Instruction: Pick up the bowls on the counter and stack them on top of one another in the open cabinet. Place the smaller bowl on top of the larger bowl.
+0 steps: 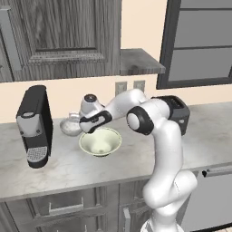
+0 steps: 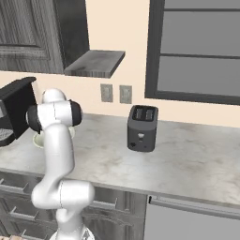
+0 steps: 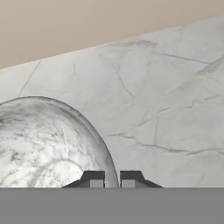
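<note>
Here the hand (image 3: 111,178) hangs low over the bench (image 3: 166,109), its two dark tips set close together with just a narrow gap between them. In the hand view the rim of the small bowl (image 3: 48,144) curves right up to that gap, so the tips look to straddle the wall, one inside and one outside. Whether they already pinch it I cannot tell; nothing looks lifted.

In the left base view the small bowl (image 1: 71,124) sits under the wrist, near the wall, and the big bowl (image 1: 100,141) lies just beside it on the side toward the robot, still on the bench. A coffee machine (image 1: 34,126) stands off to the hand's left, and the open cabinet (image 1: 140,62) is up and to the right of the hand, with its shelf bare.

The step in hand seems to be a grasp on the small bowl's rim. To do it well, I would:

- keep the tips square across the wall
- go deep enough that the rim cannot slip out
- close firmly, then lift straight up before swinging

The big bowl belongs underneath, so order matters. The small one may need parking in the cabinet first.
</note>
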Motion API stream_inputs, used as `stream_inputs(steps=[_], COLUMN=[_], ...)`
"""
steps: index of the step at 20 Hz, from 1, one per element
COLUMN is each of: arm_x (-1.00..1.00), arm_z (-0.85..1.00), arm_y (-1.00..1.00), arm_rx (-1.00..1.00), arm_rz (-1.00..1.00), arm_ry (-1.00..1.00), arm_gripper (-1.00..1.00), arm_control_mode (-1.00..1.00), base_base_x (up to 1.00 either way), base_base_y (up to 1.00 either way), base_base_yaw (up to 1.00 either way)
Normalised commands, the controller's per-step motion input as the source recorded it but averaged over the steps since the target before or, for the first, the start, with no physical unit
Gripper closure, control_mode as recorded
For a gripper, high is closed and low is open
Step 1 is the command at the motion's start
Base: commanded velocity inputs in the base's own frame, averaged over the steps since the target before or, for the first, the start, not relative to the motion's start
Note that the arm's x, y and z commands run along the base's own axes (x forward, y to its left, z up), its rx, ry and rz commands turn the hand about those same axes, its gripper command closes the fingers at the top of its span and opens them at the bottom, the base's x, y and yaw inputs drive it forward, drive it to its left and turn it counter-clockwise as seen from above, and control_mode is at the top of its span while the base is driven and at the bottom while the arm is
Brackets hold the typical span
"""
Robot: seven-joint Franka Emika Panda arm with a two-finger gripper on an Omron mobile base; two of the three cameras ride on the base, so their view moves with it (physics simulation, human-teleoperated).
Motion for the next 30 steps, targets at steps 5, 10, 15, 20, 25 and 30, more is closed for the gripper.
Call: stream_inputs(steps=[5, 10, 15, 20, 25, 30], arm_x=[-0.36, -0.21, -0.62, -1.0, -0.91, -0.37], arm_z=[0.55, 0.9, 0.52, 0.15, 0.04, -0.02], arm_y=[0.0, 0.0, -0.09, -0.32, -0.53, -0.56], arm_rx=[0.0, 0.0, 0.05, 0.13, 0.12, 0.05], arm_rz=[-0.09, -0.13, -0.12, -0.12, -0.14, -0.11], arm_ry=[-0.09, -0.13, -0.04, 0.0, 0.0, 0.0], arm_gripper=[1.0, 1.0, 1.0, 1.0, 1.0, 1.0], arm_control_mode=[-1.0, -1.0, -1.0, -1.0, -1.0, -1.0], base_base_x=[0.0, 0.0, 0.0, 0.0, 0.0, 0.0], base_base_y=[0.0, 0.0, 0.0, 0.0, 0.0, 0.0], base_base_yaw=[0.0, 0.0, 0.0, 0.0, 0.0, 0.0])
